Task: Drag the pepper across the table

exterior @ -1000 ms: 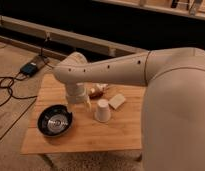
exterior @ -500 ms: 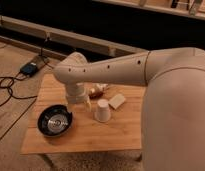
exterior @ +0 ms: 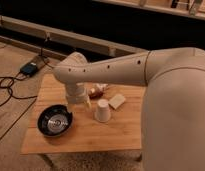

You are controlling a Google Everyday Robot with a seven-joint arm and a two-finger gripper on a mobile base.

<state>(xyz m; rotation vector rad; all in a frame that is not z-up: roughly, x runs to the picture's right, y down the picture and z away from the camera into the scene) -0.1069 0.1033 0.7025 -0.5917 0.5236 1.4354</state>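
Where the carpet fills the far left, dark looping cables (exterior: pixel 8 87) lie beside a small black box (exterior: pixel 30 68). Next comes the small rectangular table with a light wooden plank top (exterior: pixel 111 136), and on its left part sits a round dark bowl with a shiny inside (exterior: pixel 40 121). Just right of the bowl, the white arm (exterior: pixel 111 67) bends down and ends in the gripper (exterior: pixel 83 102), well above the tabletop. That claw is partly open. The small glossy red-orange pepper (exterior: pixel 96 92) lies just beside it, near the table's middle. In front of the pepper stands an upturned white cup (exterior: pixel 102 110), and right of that lies a pale rectangular block (exterior: pixel 116 101).
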